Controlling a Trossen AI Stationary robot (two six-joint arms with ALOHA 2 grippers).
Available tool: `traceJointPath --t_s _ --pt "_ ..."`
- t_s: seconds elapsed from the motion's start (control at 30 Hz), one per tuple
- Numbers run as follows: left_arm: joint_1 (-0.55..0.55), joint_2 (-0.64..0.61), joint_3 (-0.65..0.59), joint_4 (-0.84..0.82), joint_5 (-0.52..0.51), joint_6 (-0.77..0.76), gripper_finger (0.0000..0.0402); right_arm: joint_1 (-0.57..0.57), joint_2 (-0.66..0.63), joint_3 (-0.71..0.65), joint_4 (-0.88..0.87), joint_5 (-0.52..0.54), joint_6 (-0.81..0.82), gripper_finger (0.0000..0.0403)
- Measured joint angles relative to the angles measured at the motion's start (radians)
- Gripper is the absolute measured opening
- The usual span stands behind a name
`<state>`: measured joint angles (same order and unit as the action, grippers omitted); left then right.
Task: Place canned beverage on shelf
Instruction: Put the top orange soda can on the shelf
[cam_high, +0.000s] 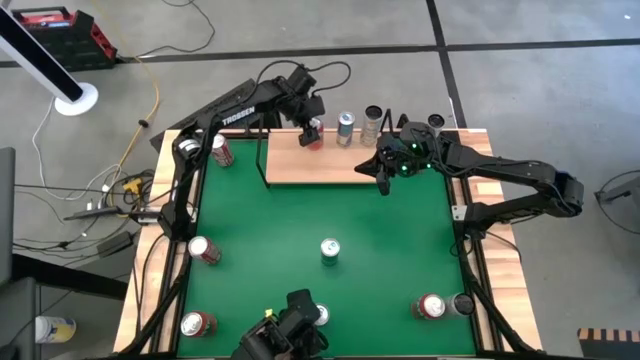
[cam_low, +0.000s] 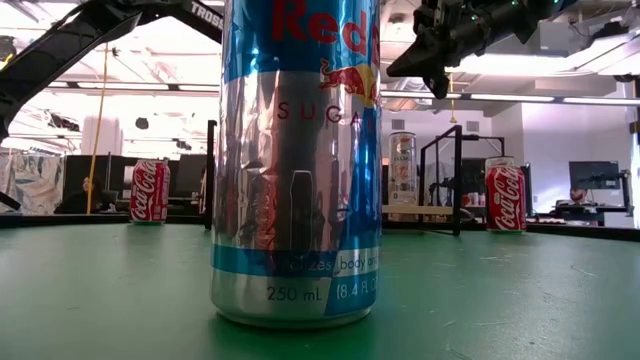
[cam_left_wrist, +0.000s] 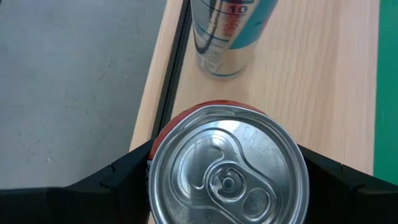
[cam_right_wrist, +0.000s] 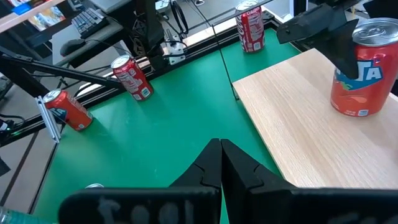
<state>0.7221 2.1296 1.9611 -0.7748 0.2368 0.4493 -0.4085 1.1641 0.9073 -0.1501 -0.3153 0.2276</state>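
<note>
A red-orange can (cam_high: 313, 137) with a silver top (cam_left_wrist: 229, 168) stands upright on the light-wood shelf board (cam_high: 320, 162) at the table's far edge, near the board's far side. My left gripper (cam_high: 312, 128) is over it and shut on it. It also shows in the right wrist view (cam_right_wrist: 367, 74). A silver and teal can (cam_left_wrist: 227, 31) stands on the board just beside it. My right gripper (cam_right_wrist: 221, 163) is shut and empty, above the table near the board's right end (cam_high: 385, 168). My left gripper pinches the red-orange can between its two fingers, which lie against opposite sides of its upper wall (cam_left_wrist: 151, 169), just below the rim. The fingers (cam_right_wrist: 336, 40) come from above, slanting down. The can stands upright with its bottom (cam_right_wrist: 353, 112) on the shelf board.
Two more cans (cam_high: 372, 125) stand at the board's far right. Several cans stand or lie on the green table: a Red Bull can (cam_low: 295, 160) in the middle, cola cans at the left (cam_high: 203, 250) and near right (cam_high: 430, 305). A black wire frame (cam_high: 264, 160) is at the board's left end.
</note>
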Motion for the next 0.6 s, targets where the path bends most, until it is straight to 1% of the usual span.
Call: traceJointPath --t_s 0.6 --pt "-0.007 0.000 -0.001 0.000 -0.016 -0.002 0.0280 -0.001 0.000 0.000 0.000 0.000 -0.001 0.0025"
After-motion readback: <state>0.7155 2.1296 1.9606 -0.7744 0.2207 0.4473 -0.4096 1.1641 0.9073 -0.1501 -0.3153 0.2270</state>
